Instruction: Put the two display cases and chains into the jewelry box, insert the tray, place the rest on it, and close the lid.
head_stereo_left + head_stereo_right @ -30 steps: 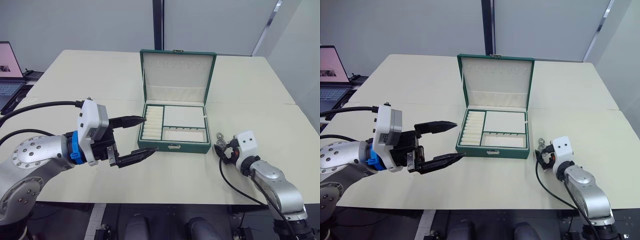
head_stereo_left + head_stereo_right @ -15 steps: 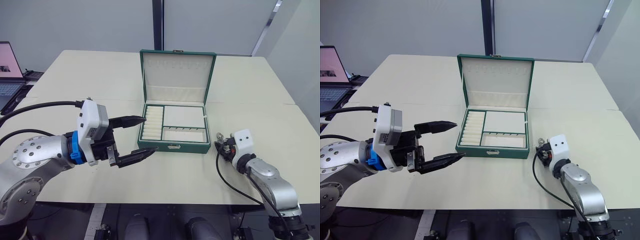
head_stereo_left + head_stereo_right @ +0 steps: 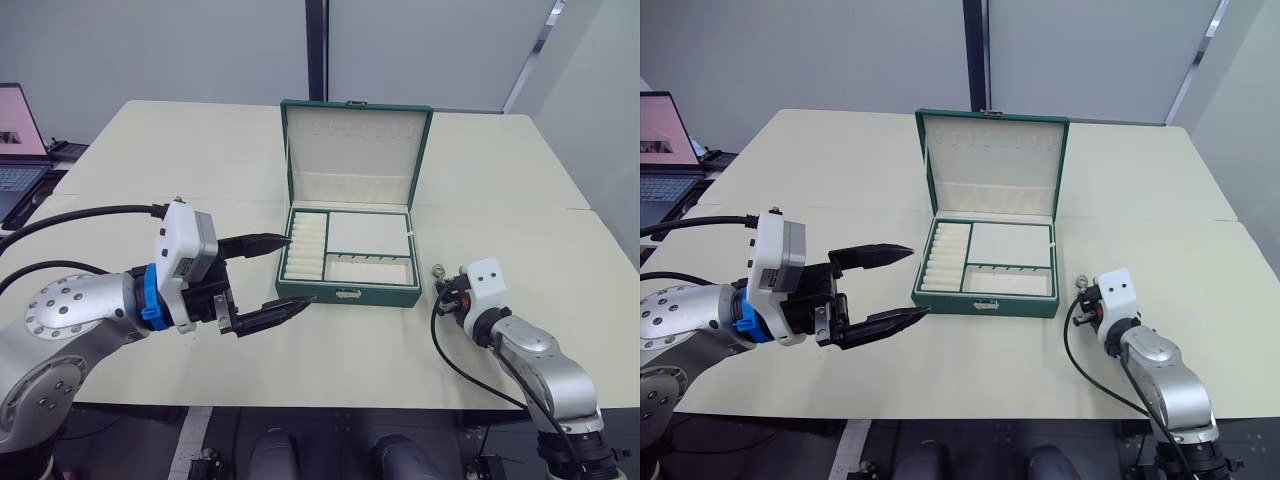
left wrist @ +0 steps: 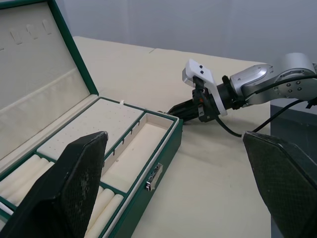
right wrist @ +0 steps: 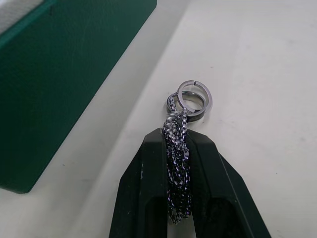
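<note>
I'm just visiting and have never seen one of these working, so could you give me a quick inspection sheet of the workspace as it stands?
Surface: cream table, joined from sections.
Job's things: green jewelry box with lid up, tray already inside; silver chain with rings, beside the box.
Clutter: nothing seen.
Grippers: left gripper open, holding nothing, near the box's left front; right gripper shut on the chain.
Cables: black cables run along both arms.
Surroundings: laptop at the far left; grey wall panels behind.
</note>
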Controlling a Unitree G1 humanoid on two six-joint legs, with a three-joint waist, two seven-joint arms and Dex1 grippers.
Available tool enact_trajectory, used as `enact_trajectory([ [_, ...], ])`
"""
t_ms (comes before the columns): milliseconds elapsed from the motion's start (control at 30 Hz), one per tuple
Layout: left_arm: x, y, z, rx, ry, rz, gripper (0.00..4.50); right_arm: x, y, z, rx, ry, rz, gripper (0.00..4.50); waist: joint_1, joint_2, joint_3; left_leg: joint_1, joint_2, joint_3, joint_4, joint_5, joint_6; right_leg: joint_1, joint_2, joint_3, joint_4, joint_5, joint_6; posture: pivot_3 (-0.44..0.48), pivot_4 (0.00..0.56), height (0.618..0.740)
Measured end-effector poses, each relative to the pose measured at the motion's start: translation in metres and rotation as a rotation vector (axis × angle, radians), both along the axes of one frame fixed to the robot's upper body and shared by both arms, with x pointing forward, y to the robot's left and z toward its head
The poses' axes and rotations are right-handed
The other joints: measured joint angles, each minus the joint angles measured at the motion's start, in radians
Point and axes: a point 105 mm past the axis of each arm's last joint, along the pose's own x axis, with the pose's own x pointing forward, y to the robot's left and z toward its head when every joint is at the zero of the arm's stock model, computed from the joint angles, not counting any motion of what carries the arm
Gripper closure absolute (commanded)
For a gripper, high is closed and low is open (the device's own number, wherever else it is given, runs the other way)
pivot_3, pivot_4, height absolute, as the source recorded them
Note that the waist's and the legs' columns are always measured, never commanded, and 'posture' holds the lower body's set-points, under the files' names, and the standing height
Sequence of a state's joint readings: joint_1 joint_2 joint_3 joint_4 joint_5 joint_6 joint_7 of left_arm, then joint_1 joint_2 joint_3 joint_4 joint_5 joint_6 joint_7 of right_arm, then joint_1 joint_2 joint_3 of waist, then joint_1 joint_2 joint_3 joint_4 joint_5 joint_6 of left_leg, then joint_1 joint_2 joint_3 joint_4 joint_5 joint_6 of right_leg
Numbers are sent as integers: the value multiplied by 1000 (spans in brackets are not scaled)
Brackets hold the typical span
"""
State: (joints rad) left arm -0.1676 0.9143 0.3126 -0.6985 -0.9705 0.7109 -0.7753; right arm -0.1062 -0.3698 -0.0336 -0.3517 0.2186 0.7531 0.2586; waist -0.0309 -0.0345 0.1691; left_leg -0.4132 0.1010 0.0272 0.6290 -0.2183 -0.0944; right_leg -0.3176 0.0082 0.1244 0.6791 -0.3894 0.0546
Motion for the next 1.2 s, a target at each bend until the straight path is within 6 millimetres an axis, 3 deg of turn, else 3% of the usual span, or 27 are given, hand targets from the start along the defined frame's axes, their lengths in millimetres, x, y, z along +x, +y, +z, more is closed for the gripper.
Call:
enact_trajectory([
  [433, -1, 1, -3, -3, -2, -9, 0, 7, -6, 8, 23, -21, -42, 4225, 0, 1, 1, 0, 0, 0, 0, 0, 0, -1, 0, 0, 0, 0, 0, 0, 150, 740],
  [633, 3, 5, -4, -1, 3, 6, 0, 10, -17, 33, 16, -84, -48, 4225, 0, 1, 1, 0, 0, 1, 0, 0, 0, -1, 0, 0, 0, 0, 0, 0, 150, 740],
  [933, 5, 6, -1, -9, 0, 1, 0, 3, -16, 55, -8, -109, 43, 4225, 0, 1, 1, -1, 0, 1, 0, 0, 0, -1, 0, 1, 0, 0, 0, 0, 150, 740],
  [1200, 6, 5, 0, -10, -1, 0, 0, 0, -10, 88, -24, -164, 147, 4225, 0, 2, 1, -1, 0, 1, 0, 0, 0, -1, 0, 1, 0, 0, 0, 0, 150, 740],
])
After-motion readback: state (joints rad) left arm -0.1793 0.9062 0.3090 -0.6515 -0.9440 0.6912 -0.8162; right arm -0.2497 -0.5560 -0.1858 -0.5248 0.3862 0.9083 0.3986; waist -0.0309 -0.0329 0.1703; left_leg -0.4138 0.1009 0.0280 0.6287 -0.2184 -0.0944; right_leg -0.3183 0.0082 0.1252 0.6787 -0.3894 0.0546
